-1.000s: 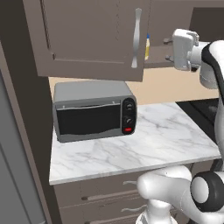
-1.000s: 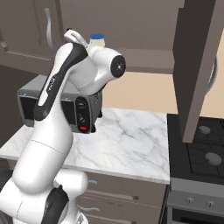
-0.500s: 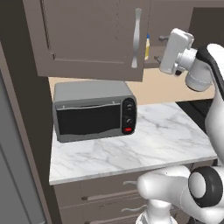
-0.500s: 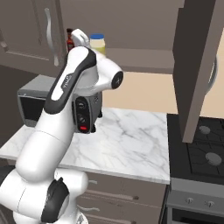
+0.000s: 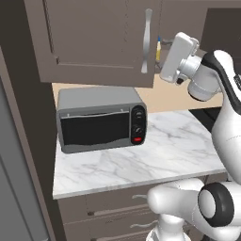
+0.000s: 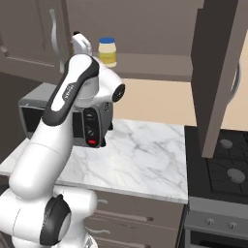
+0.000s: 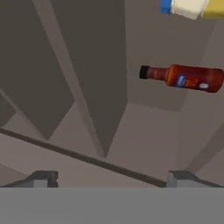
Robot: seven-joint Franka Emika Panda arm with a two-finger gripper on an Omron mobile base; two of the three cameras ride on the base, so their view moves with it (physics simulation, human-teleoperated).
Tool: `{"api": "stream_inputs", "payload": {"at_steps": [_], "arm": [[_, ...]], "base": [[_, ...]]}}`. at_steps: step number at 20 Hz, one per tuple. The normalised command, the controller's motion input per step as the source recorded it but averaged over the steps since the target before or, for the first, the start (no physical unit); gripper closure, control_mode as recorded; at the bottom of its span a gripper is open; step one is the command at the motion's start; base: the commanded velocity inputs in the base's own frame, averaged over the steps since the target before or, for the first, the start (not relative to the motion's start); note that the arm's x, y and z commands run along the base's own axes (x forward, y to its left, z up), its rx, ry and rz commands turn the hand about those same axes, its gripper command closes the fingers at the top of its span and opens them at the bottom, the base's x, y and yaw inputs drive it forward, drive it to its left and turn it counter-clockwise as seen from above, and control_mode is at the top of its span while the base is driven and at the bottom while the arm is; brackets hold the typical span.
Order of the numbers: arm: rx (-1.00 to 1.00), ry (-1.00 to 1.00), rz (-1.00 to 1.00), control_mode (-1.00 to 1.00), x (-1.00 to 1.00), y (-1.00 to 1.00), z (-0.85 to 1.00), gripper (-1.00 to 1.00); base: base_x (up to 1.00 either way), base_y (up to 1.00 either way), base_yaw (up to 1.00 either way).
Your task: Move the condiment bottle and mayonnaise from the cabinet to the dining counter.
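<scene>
We see the end effector (image 7: 111, 177) wide open and empty; the condiment bottle (image 7: 186, 78) and the mayonnaise (image 6: 107, 52) sit at upper right of the hand view.

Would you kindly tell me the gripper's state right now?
Gripper: open, holding nothing, facing the condiment bottle in the cabinet.

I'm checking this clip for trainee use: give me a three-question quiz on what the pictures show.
1. True or false: the end effector is shut on the condiment bottle.
2. What colour is the lid of the mayonnaise? A) red B) blue C) black
3. Fill in: the toaster oven stands on the marble ____.

Key: 1 false, its fingers stand apart and hold nothing, and the bottle is off to one side in the hand view; 2 B; 3 worktop.
</scene>
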Motion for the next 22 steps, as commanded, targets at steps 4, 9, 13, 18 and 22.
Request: {"api": "stream_inputs", "payload": {"at_steps": [4,9,13,18,22], "arm": [[0.08,0.05,0.09,-1.0,-0.13,0.29,0.06,-1.0],[0.06,0.01,0.09,-1.0,-0.73,0.25,0.15,-1.0],[0.04,0.05,0.1,-1.0,-0.71,0.48,0.04,-1.0],[0.0,0.12,0.13,-1.0,-0.63,0.88,0.0,-1.0],[0.0,0.25,0.18,-1.0,-0.36,1.0,0.0,-1.0]], "base": [[0.0,0.0,0.0],[0.0,0.0,0.0],[0.0,0.0,0.0],[0.0,0.0,0.0],[0.0,0.0,0.0]]}}
